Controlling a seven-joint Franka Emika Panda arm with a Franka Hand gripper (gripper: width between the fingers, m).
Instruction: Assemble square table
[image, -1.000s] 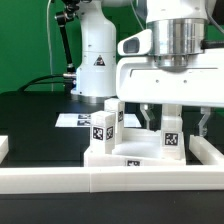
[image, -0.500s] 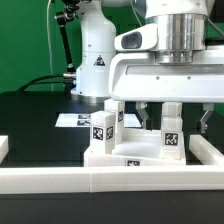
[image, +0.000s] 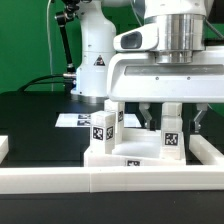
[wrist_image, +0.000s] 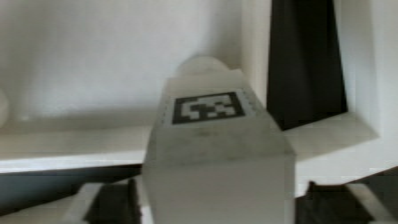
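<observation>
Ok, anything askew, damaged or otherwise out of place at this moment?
Nothing stands out. Four legs, two on the exterior view's left and two on the right, stand upright on the square tabletop. The gripper brackets a right leg squarely. No part looks tipped, cracked or fallen.

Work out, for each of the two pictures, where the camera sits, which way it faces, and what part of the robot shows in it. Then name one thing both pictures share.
Exterior view: off the arm, low at the table edge, facing across the square table toward the robot's base; it shows the arm's white hand and dark fingers beside a tagged leg.
Wrist view: on the wrist, looking down along the hand at a tagged leg; the gripper's fingertips show at the bottom.
Shared: a tagged white leg, probably the same one.
</observation>
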